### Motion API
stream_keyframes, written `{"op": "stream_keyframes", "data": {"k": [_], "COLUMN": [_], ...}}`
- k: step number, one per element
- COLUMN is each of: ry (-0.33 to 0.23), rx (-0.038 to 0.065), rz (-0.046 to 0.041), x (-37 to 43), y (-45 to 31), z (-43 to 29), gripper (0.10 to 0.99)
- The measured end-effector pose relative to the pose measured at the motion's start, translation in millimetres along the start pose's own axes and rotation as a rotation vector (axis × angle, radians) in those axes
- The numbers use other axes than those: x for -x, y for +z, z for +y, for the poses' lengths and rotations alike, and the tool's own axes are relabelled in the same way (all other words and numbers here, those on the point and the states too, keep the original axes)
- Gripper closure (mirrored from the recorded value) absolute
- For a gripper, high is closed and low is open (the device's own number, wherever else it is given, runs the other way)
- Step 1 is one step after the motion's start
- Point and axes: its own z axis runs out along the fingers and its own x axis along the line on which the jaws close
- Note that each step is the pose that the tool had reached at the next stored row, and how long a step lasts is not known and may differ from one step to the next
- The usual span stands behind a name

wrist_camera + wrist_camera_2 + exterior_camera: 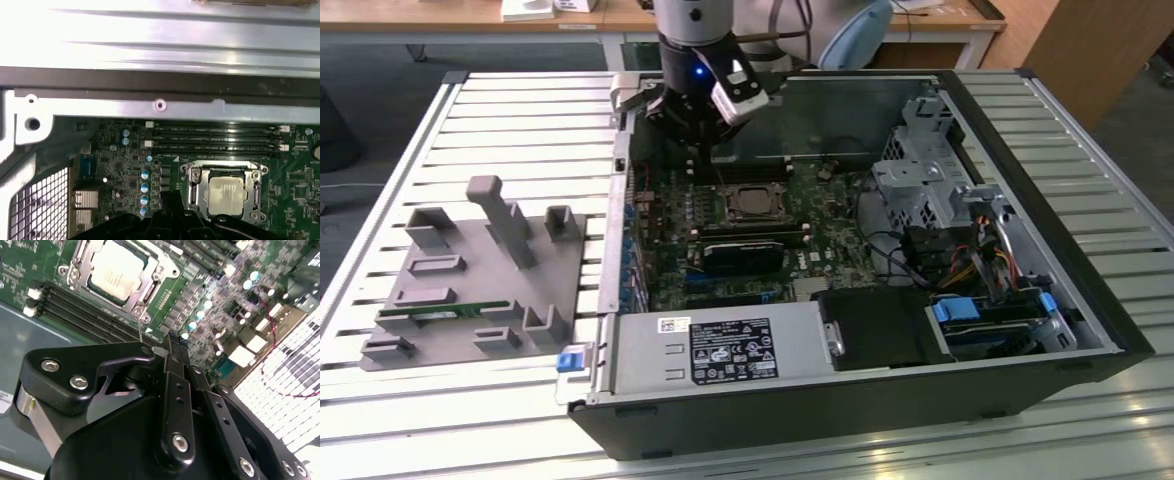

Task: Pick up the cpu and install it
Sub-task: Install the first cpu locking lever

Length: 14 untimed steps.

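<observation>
The cpu (116, 271) lies flat inside its socket (75, 270) on the green motherboard (30, 265), with the metal socket frame around all its sides; in the first wrist view the cpu (228, 194) looks seated level. Just beside the socket run the long dark memory slots (215, 138), parallel to one socket edge. The gripper (172, 347) is above the motherboard, near the socket but not touching the cpu; its black fingers (175, 390) seem to be pressed together with nothing between them, though the angle makes this a little uncertain. In the exterior view the gripper (700, 150) hangs over the open computer case (1067, 300), near the socket (750, 203). Well apart from the socket, outside the case, a grey holder tray (467, 300) rests on the slatted table (520, 110).
</observation>
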Motion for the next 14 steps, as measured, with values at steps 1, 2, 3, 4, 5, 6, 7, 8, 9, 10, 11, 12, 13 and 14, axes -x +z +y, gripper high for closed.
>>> {"op": "stream_keyframes", "data": {"k": [1, 2, 3, 4, 5, 6, 7, 8, 9, 10, 11, 12, 13, 14], "ry": [0.000, 0.000, 0.000, 0.000, 0.000, 0.000, 0.000, 0.000, 0.000, 0.000, 0.000, 0.000, 0.000, 0.000], "rx": [0.000, 0.000, 0.000, 0.000, 0.000, 0.000, 0.001, 0.001, 0.001, 0.001, 0.001, 0.001, 0.001, 0.001], "rz": [0.0000, 0.0000, 0.0000, 0.0001, 0.0000, 0.0000, 0.0000, 0.0000, 0.0000, -0.0001, -0.0001, 0.0002, 0.0010, 0.0019], "x": [0.0, 0.0, 0.0, 0.0, 0.0, 0.0, 0.0, 0.0, 0.0, 0.2, 0.5, 1.6, 3.2, 5.3], "y": [0.4, 0.8, 1.2, 1.5, 1.7, 2.0, 2.2, 2.5, 2.7, 2.9, 2.9, 3.0, 3.0, 3.1], "z": [2.0, 4.0, 5.6, 6.5, 7.3, 8.2, 9.1, 10.1, 11.2, 11.9, 12.4, 13.1, 13.6, 14.1], "gripper": [0.980, 0.980, 0.980, 0.980, 0.980, 0.980, 0.980, 0.980, 0.980, 0.980, 0.980, 0.980, 0.980, 0.980]}}
